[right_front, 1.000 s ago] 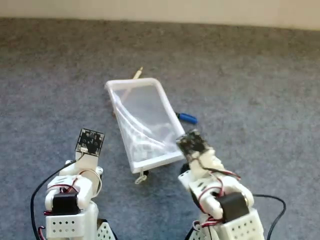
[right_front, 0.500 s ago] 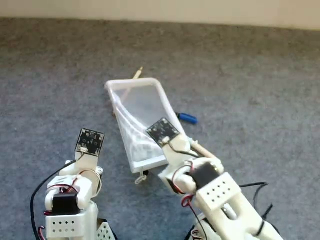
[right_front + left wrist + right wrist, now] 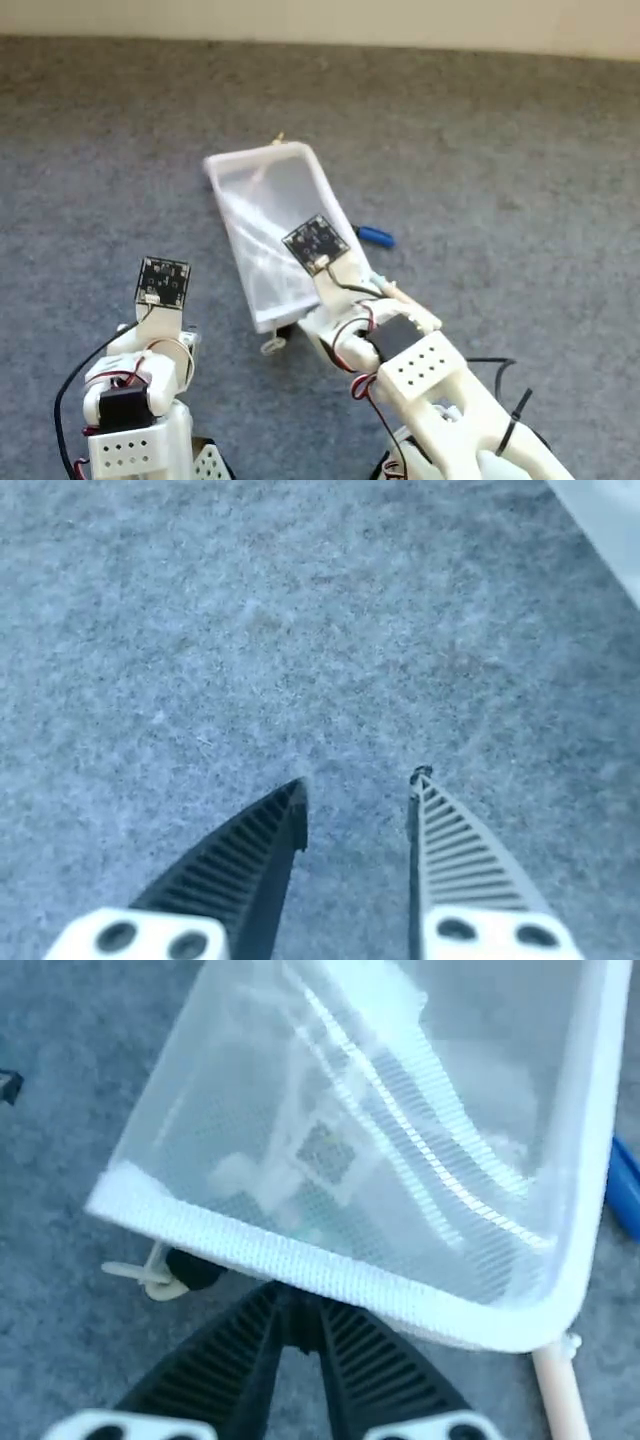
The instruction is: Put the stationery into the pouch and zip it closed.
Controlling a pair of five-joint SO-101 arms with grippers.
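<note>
The pouch [image 3: 265,215] lies flat on the grey mat [image 3: 500,130], in the middle, between the two arms and a bit beyond them; it is white net, so you can see inside; in the right wrist view the pouch [image 3: 400,1110] holds white things [image 3: 300,1155], one with a small grey square on it, and some long pale strips; what they are I cannot tell; a thick white band runs round its edge; the zip pull [image 3: 271,345] sticks out at the near corner, and up close the zip pull [image 3: 150,1275] is a cream tag lying on the mat; a tan tip [image 3: 278,140] pokes out past the far edge; a blue pen [image 3: 375,236] lies on the mat just beside the pouch, not in it; a pale stick [image 3: 555,1390] lies on the mat near the pouch's corner; the right claw [image 3: 300,1310] is at the near band with its two black fingers pressed together, tips touching the band, and I cannot tell if it pinches it; the left claw [image 3: 355,790] hangs over bare mat, off to the side of the pouch, fingers spread apart, holding nothing.
</note>
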